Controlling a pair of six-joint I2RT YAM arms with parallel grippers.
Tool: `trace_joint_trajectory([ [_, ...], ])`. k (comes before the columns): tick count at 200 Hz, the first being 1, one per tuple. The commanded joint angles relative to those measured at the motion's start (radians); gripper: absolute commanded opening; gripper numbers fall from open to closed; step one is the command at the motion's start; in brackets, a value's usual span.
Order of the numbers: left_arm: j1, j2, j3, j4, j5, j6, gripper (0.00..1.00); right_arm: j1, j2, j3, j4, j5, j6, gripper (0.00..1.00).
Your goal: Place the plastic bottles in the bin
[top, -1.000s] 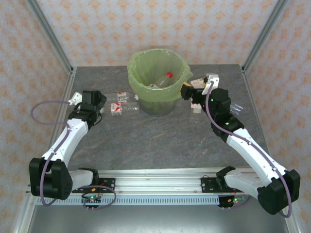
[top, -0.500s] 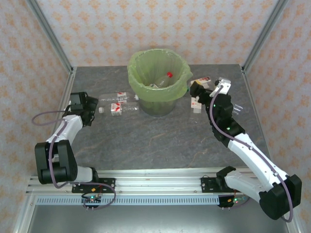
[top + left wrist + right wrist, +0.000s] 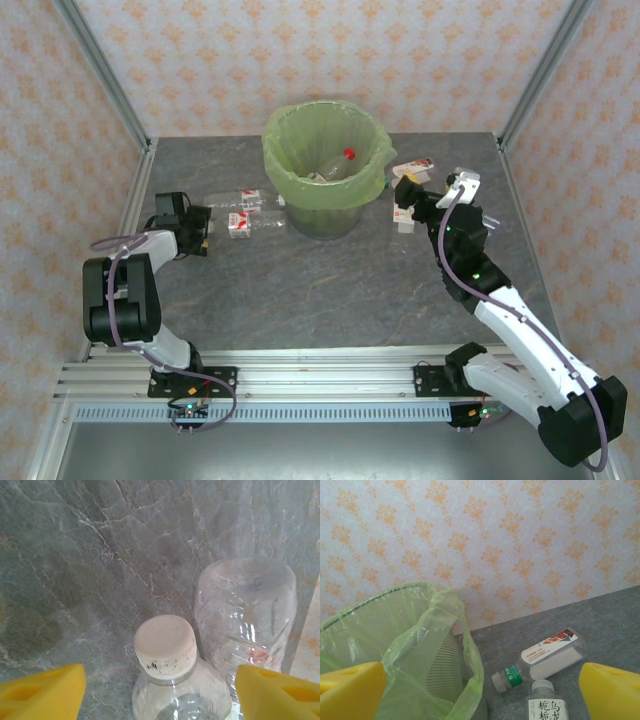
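Note:
The bin, a grey mesh bucket lined with a green bag, stands at the back centre with bottles inside, one red-capped. Two clear bottles lie left of it. My left gripper is low at one's cap end. In the left wrist view its yellow fingers flank a white-capped bottle with gaps on both sides; a second bottle's base lies beyond. My right gripper hangs open right of the bin, above two bottles.
Metal frame posts and patterned walls close in the grey stone table. Another clear bottle lies by the right arm. Open table stretches in front of the bin.
My left gripper has dropped and slid to one bottle's cap end, its jaws narrowing. My right gripper has pulled back from the bin's rim to the right, over the bottles there.

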Motion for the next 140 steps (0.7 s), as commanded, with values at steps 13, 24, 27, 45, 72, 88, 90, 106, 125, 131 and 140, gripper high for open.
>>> trace_joint_trajectory([
  [13,0.005,0.025,-0.002,0.043,0.017,-0.029,0.75,0.002,-0.031,-0.017,-0.015,-0.023,0.000,0.99],
  [24,0.006,0.030,-0.005,0.044,0.013,-0.030,0.73,0.003,-0.033,-0.018,-0.020,-0.010,0.001,0.99],
  [27,0.006,0.032,-0.007,0.044,0.012,-0.031,0.72,0.002,-0.034,-0.018,-0.020,-0.006,0.002,0.99],
  [45,0.008,0.039,-0.012,0.048,0.001,-0.037,0.69,0.003,-0.034,-0.018,-0.021,0.017,0.003,0.99],
  [72,0.008,0.052,-0.025,0.078,-0.005,-0.052,0.65,0.002,-0.034,-0.013,-0.029,0.028,0.004,0.99],
  [88,0.008,0.058,-0.024,0.077,-0.009,-0.052,0.64,0.002,-0.034,-0.012,-0.029,0.026,0.009,0.99],
  [90,0.008,0.058,-0.023,0.077,-0.009,-0.052,0.64,0.003,-0.034,-0.012,-0.028,0.026,0.010,0.99],
  [106,0.007,0.065,-0.019,0.069,-0.014,-0.046,0.64,0.003,-0.034,-0.015,-0.024,0.028,0.015,0.99],
  [125,0.008,0.079,-0.013,0.067,-0.012,-0.047,0.63,0.003,-0.034,-0.013,-0.024,0.029,0.017,0.99],
  [131,0.008,0.083,-0.012,0.069,-0.011,-0.049,0.63,0.002,-0.035,-0.014,-0.023,0.029,0.017,0.99],
  [140,0.008,0.091,-0.012,0.073,-0.013,-0.049,0.62,0.003,-0.035,-0.012,-0.024,0.029,0.018,0.99],
])
